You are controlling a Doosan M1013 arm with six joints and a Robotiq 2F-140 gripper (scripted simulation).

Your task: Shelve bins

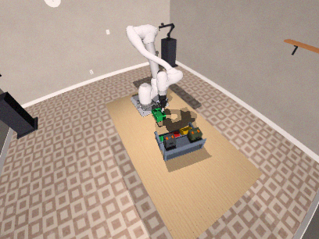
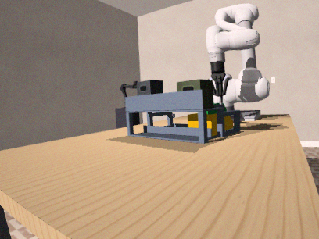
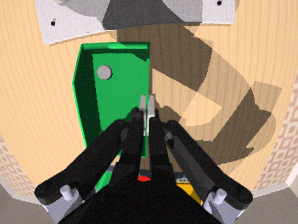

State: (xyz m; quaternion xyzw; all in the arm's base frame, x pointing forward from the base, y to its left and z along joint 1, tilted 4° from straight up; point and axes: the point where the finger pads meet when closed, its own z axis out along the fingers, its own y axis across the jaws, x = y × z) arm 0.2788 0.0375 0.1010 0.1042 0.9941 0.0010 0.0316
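"Starting at the left in the top view?"

"The green bin (image 1: pixel 158 114) (image 3: pixel 120 80), open side up near the robot's base, outside the shelf (image 1: pixel 181 151) (image 2: pixel 164 101). A round grey part (image 3: pixel 104 72) lies in it."

"And the end effector (image 1: pixel 163 110) (image 2: pixel 218 102) (image 3: pixel 147 103)?"

"Closed on the green bin's side wall, fingertips nearly together; its arm hides the near end in the wrist view."

"Next?"

"The shelf on the bench (image 1: pixel 203 183) (image 2: pixel 156 172) (image 3: pixel 30 90), with a dark grey box (image 1: pixel 170 141) (image 2: pixel 150 87) on top. Behind that, a green patch (image 1: pixel 161 138), mostly covered, then a red patch (image 1: pixel 177 134) (image 3: pixel 144 178), just a sliver from the wrist."

"Further right?"

"A yellow bin (image 1: pixel 185 130) (image 2: pixel 199 124) (image 3: pixel 189 194) in the shelf, partly behind a post outside, cut by the fingers at the wrist. Then an olive box (image 1: pixel 195 133) (image 2: pixel 188 86) on top."

"Labels?"

"Orange marks on both boxes, too small to read."
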